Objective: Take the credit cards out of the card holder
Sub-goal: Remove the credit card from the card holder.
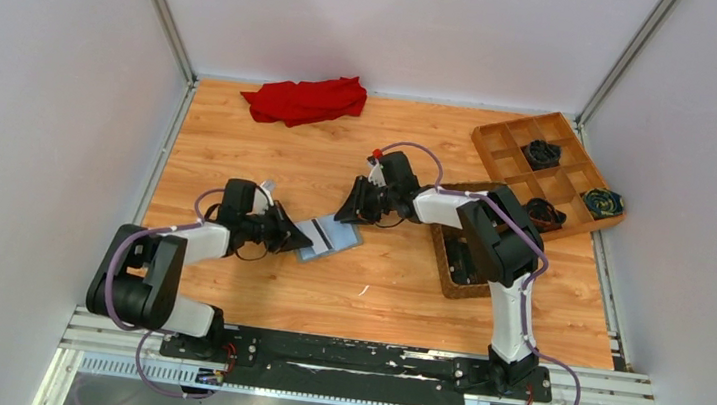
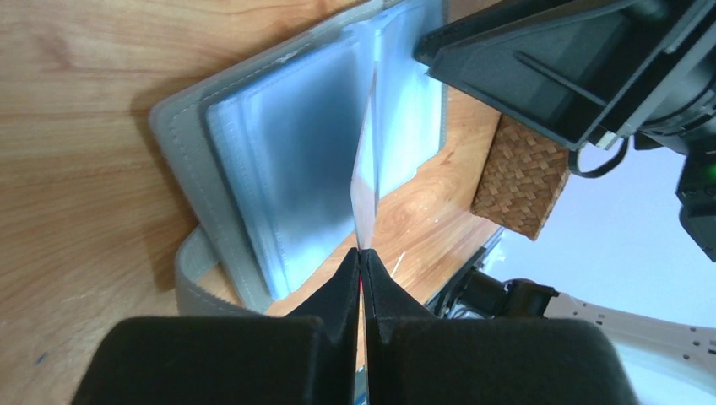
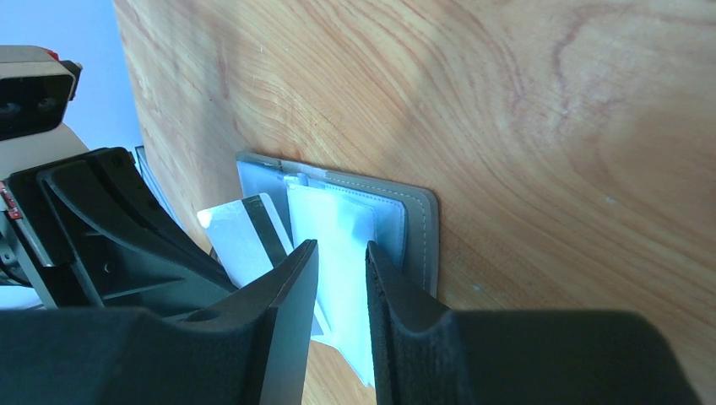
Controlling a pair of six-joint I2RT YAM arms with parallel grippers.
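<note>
Where the left gripper pinches it, the thin card stands edge-on.

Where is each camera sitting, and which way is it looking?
Top camera: high behind the arms, looking down at the table; both arms show, bases at the bottom.
Left wrist camera: on the left arm, looking along the left gripper, shut on a credit card edge-on, toward the open card holder.
Right wrist camera: on the right arm, looking down past the right gripper at the card holder's clear sleeves.
Shared: both wrist views show the card holder, and each shows the other arm's gripper.
</note>
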